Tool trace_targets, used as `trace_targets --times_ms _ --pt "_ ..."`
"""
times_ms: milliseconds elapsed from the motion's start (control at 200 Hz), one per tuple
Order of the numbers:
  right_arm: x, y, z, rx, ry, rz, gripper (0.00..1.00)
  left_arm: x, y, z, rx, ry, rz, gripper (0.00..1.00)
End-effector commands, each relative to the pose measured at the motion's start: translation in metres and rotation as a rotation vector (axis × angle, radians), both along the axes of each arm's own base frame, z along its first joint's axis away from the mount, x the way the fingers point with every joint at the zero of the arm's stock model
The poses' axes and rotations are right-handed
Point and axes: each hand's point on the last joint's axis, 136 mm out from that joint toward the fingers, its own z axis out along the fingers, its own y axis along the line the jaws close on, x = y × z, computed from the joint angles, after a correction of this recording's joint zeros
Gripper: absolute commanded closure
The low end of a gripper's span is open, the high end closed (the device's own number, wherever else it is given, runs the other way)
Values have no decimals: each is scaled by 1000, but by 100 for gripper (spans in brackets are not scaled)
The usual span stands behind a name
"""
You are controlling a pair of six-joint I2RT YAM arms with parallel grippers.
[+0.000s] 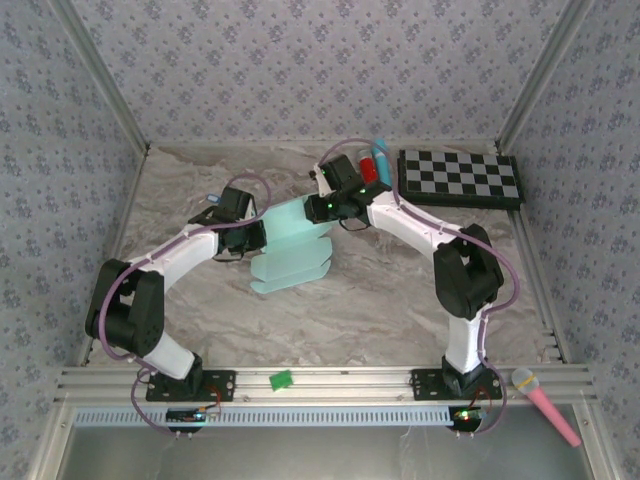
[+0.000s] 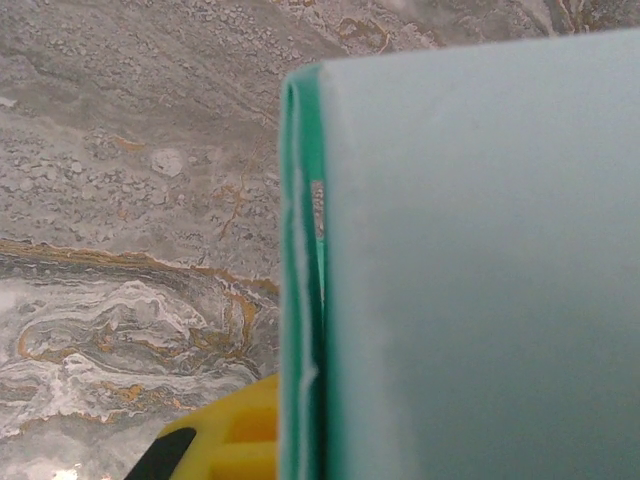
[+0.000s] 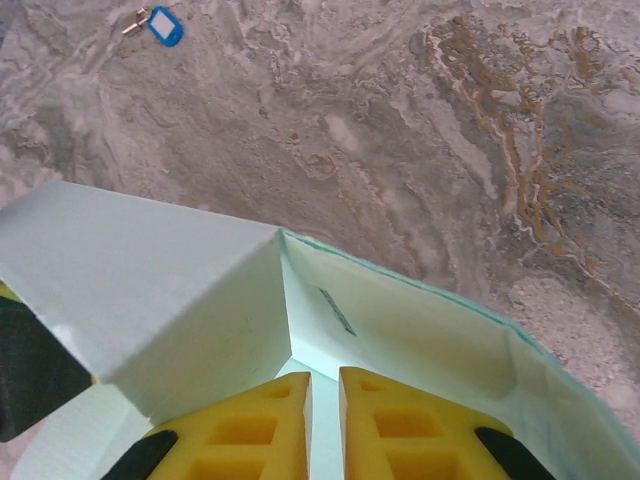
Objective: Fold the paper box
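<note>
Where the left arm reaches over the grey marbled tabletop (image 1: 390,300), the left gripper (image 1: 247,237) is clenched on the left edge of the pale mint-blue thin-card paper box (image 1: 293,250). Its wrist view has one yellow finger (image 2: 232,440) tight beside the doubled card edge. A small blue plastic key tag (image 3: 165,25) lies on bare marble, apart from the card. The paper box sits partly folded at mid-table between both grippers, rounded flaps toward the near side. At its far right corner the right gripper (image 3: 323,388) sits inside a raised fold, yellow fingers a thin slit apart; whether they nip any card I cannot tell. Far right lies a flat black-and-white checkerboard (image 1: 460,178).
</note>
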Motion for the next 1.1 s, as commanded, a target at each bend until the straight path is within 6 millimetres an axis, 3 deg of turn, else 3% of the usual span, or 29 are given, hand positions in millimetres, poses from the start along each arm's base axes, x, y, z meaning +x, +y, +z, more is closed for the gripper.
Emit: trace_targets --times_ms 0,105,280,450,1094 --pt "-1 8 18 63 -21 14 83 7 -9 9 -30 -18 -18 100" --pt "1 0 17 27 -33 -8 83 7 -8 8 -29 -20 -17 100" --pt "7 -36 6 -158 -54 -111 82 7 -6 9 -15 -23 -15 100" --pt "5 -56 -6 -265 -47 -153 83 8 -6 8 -15 -23 -15 100" --pt "1 -65 -25 -462 -51 -170 89 9 -7 7 -13 -21 -22 100"
